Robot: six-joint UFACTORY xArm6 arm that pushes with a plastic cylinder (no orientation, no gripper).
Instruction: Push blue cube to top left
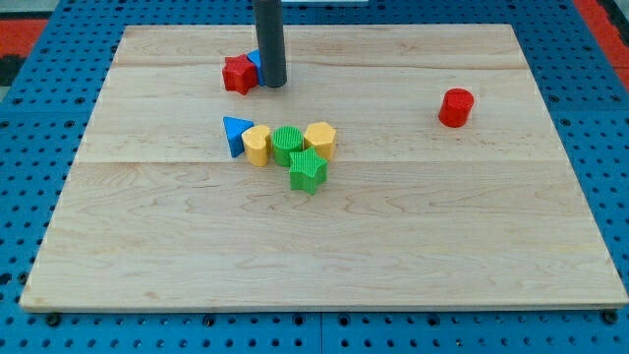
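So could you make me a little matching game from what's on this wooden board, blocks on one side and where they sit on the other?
Things:
1. red star block
2. red cylinder
3. blue triangle block
4. green star-shaped block

Places:
A. alone at the view's right
B. left end of the middle cluster
C. near the view's top, just left of my tip
D. bottom of the middle cluster

Pairs: 1-C, 2-A, 3-B, 4-D

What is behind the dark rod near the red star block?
Behind my tip only a sliver of the blue cube shows, touching the red star-shaped block on the wooden board. The rod covers the rest.
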